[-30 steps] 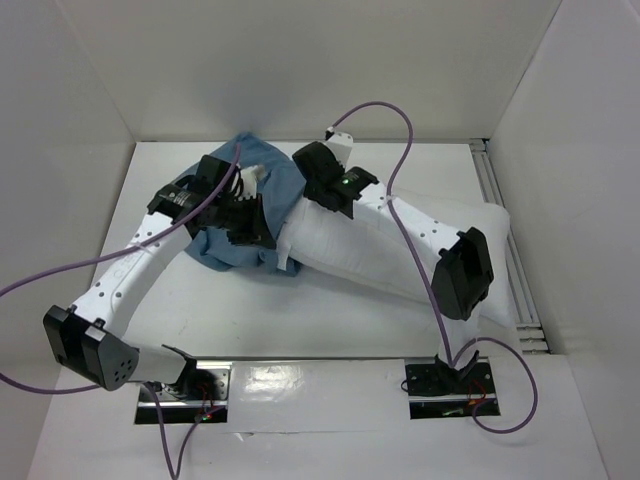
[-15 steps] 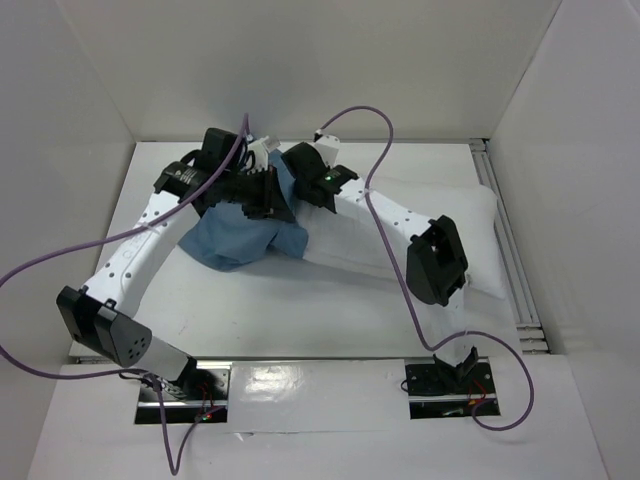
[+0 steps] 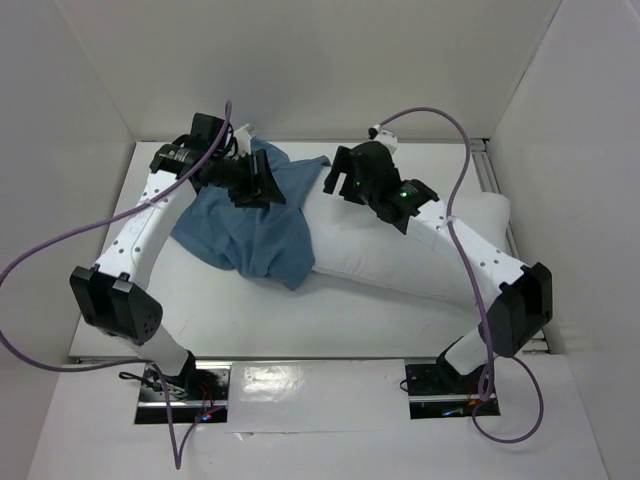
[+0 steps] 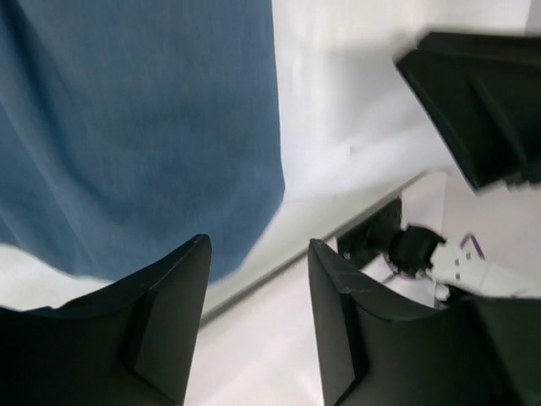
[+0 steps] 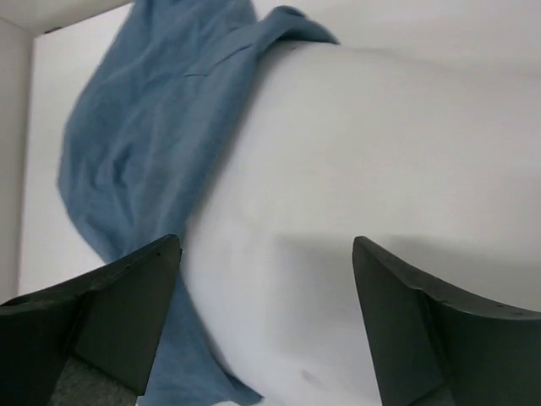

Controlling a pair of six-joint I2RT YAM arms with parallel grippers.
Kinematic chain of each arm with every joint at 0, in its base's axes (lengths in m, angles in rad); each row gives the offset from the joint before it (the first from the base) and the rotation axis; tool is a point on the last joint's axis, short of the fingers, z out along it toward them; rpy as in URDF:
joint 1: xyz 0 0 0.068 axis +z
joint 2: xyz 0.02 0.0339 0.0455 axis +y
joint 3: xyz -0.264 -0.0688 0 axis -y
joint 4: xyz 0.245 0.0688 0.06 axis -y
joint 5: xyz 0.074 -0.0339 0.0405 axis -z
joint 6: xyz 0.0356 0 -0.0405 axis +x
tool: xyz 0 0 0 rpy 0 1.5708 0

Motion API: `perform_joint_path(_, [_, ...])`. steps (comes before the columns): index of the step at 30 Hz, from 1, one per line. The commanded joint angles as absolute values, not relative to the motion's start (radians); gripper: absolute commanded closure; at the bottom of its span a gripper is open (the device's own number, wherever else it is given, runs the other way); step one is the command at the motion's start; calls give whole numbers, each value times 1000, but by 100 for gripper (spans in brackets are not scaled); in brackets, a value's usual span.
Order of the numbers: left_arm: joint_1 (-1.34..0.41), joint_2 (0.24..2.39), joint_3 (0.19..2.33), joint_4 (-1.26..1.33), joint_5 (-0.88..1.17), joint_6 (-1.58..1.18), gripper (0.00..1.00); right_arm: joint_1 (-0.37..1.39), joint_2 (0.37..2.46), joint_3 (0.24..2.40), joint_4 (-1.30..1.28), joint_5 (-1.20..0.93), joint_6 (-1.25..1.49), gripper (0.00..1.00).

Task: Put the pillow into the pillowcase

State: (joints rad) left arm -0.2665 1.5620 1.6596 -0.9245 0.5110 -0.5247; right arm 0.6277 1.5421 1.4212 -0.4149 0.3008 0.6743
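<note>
The white pillow point(image 3: 420, 250) lies slantwise across the table, its right end by the right wall. The blue pillowcase point(image 3: 250, 225) sits wrinkled over the pillow's left end; how far that end reaches inside is hidden. My left gripper point(image 3: 264, 180) hovers over the middle of the cloth, open and empty. In the left wrist view the pillowcase point(image 4: 135, 127) hangs beyond the left gripper point(image 4: 258, 245). My right gripper point(image 3: 334, 180) is open above the pillow near the cloth's rim. In the right wrist view the right gripper point(image 5: 266, 241) spans bare pillow point(image 5: 380, 152), with the pillowcase point(image 5: 144, 127) to its left.
White walls close in the table at the back and on both sides. A metal rail point(image 3: 497, 200) runs along the right edge. Purple cables point(image 3: 60, 265) loop off both arms. The right arm's black wrist point(image 4: 482, 101) shows close by in the left wrist view.
Both grippers have opened and let go of the pillowcase. The right arm swung to the right, the left rose toward the back. The cloth has dropped and spread over the pillow's left end.
</note>
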Motion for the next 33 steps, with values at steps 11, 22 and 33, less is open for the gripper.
perform_joint_path(11, [-397, 2078, 2292, -995, 160, -457, 30, 264, 1494, 1467, -813, 457, 552, 1])
perform_joint_path(22, [-439, 2187, 2335, -996, 71, -411, 37, 52, 1425, 1324, -819, 410, 477, 0])
perform_joint_path(33, [-419, 2192, 2364, -942, 117, -460, 100, 351, 1433, 1448, -554, 270, 246, 0])
